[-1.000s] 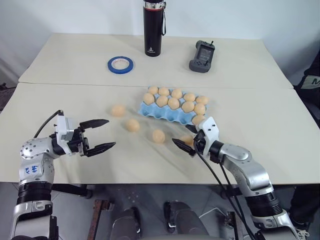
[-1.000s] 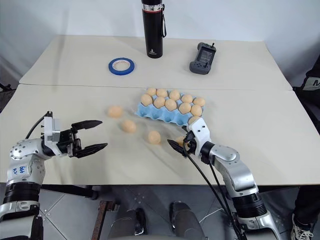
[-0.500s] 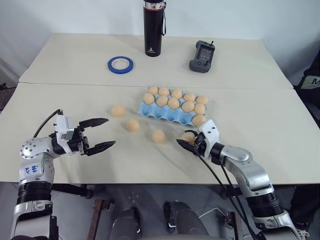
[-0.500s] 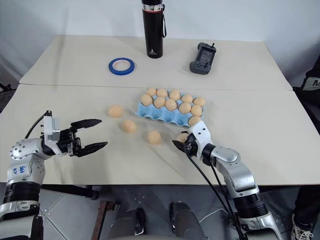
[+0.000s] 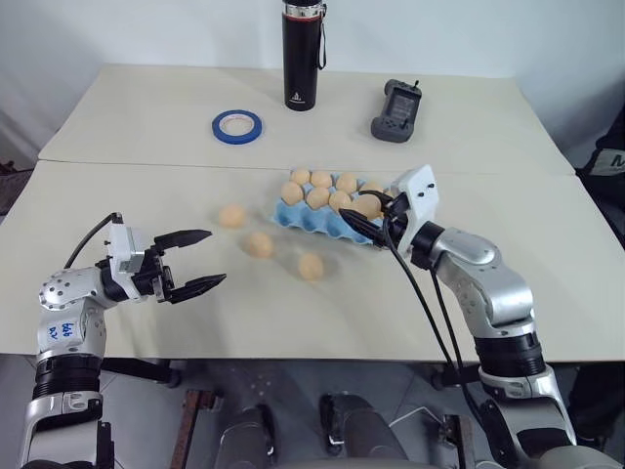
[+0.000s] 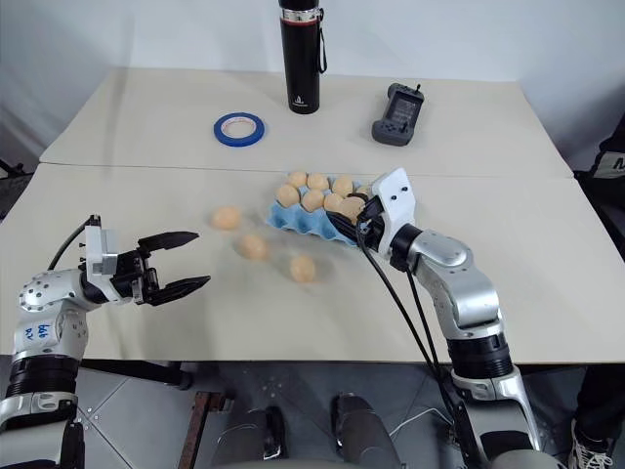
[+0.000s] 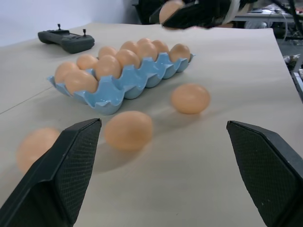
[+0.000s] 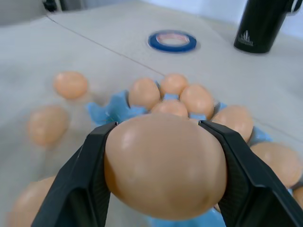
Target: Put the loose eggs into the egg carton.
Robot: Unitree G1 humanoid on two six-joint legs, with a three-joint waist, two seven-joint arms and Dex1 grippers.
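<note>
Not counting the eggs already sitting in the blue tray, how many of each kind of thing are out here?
Loose eggs lying on the table: 3
Held egg in the right gripper: 1
Egg carton: 1
Blue tape ring: 1
Black bottle: 1
Dark handheld controller: 1
Total: 8

The egg carton (image 5: 327, 221) is a light blue moulded tray lying flat on the worktop, its back cups filled with pale tan-orange eggs. Three loose eggs rest on the worktop just off its near left side: one (image 5: 231, 216) farthest left, one (image 5: 259, 244) in the middle, one (image 5: 311, 266) nearest the tray's front. A fourth egg (image 8: 165, 165) is clamped between the right gripper (image 5: 369, 212) jaws, raised above the tray's right part.
</note>
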